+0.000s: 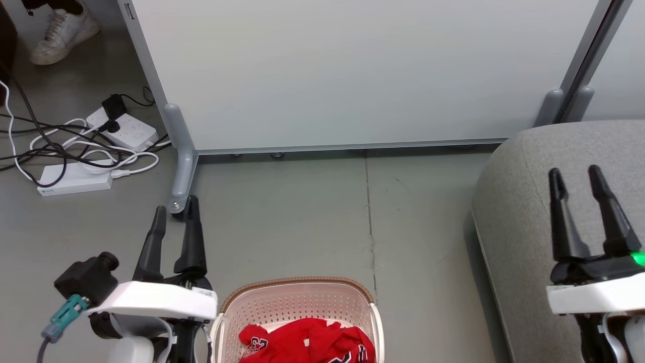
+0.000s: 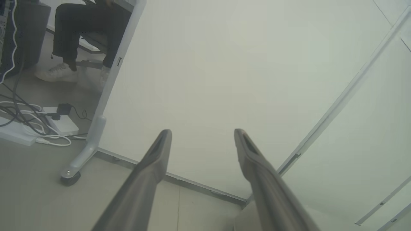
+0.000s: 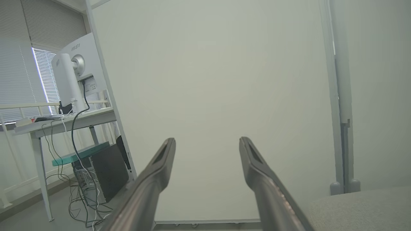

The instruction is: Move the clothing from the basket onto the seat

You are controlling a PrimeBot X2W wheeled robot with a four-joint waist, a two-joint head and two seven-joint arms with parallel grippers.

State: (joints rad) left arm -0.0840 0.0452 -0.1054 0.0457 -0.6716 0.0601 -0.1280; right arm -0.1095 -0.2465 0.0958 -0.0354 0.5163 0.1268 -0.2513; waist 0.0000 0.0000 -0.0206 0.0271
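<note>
The crumpled bright red fabric clothing [image 1: 307,340] with white-and-dark numerals lies inside the cream-white perforated plastic basket [image 1: 297,282] with a brown rim, which stands on the grey floor [image 1: 302,217]. Just left of the basket the left gripper [image 1: 176,204] hovers, fingers spread and empty. Well right of the basket, the right gripper [image 1: 574,171] hangs over the large grey upholstered seat [image 1: 514,201], likewise spread and grasping nothing. Beyond the basket stands a pale partition panel [image 1: 352,75].

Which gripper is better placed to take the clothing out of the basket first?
Probably the left. The left gripper is open and sits just beside the basket, near the clothing. The right gripper, also open, is by the seat, farther away.
</note>
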